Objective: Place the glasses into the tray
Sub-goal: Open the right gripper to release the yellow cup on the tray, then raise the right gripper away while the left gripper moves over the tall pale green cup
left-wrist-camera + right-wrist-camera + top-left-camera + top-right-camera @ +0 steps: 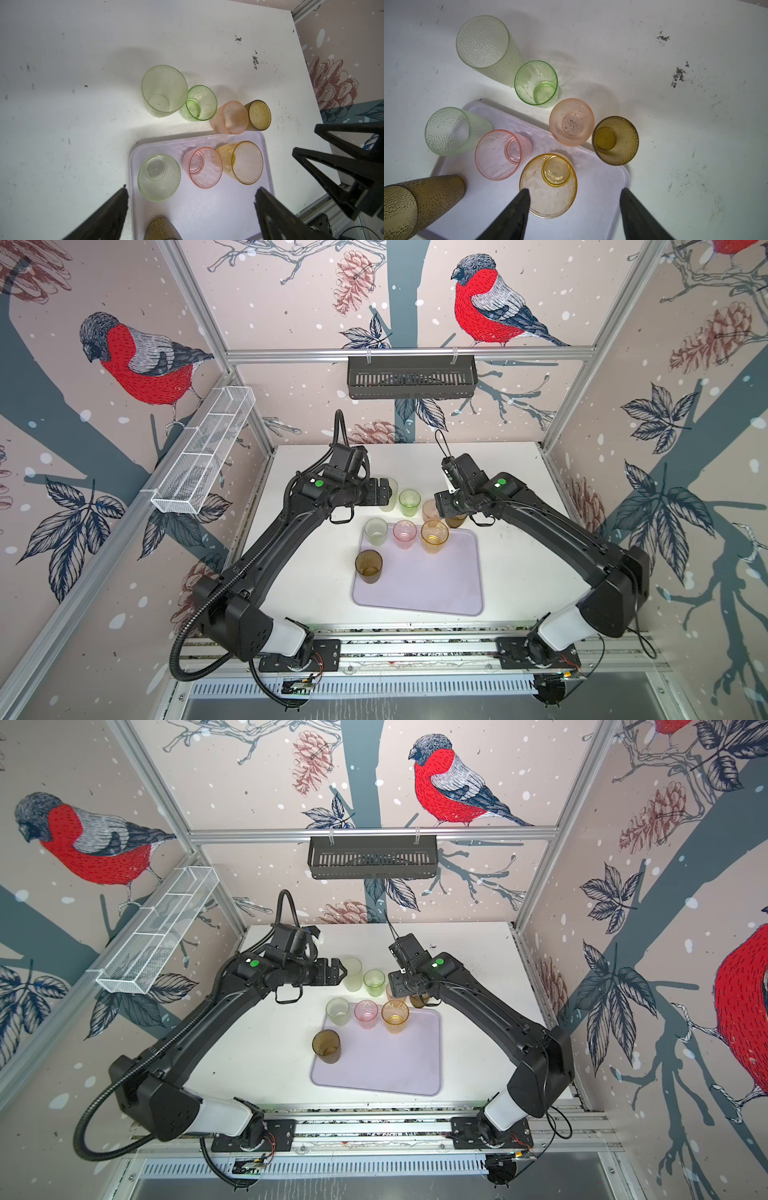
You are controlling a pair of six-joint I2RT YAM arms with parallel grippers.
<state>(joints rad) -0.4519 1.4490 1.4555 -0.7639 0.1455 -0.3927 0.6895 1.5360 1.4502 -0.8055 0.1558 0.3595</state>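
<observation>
Before parted right jaws: amber glass (pixel 550 182).

Bright, even, diffuse light fills both top views; the white table (pixel 511 489) comes close to washing out, and the arms cast only faint, soft-edged shadows on it. The aluminium frame rails (pixel 407 353) splay and the wall print stretches towards the corners, a wide-lens distortion. In the wrist views the table falls off to grey at the margins, with a bright patch beside the bright green glass (pixel 536 83) and a broad soft shadow near the tall pale green glass (pixel 164 90). The translucent glasses glow without hard glare. The left gripper (pixel 191 188) shows dark fingers (pixel 104 218) blurred, out of focus
</observation>
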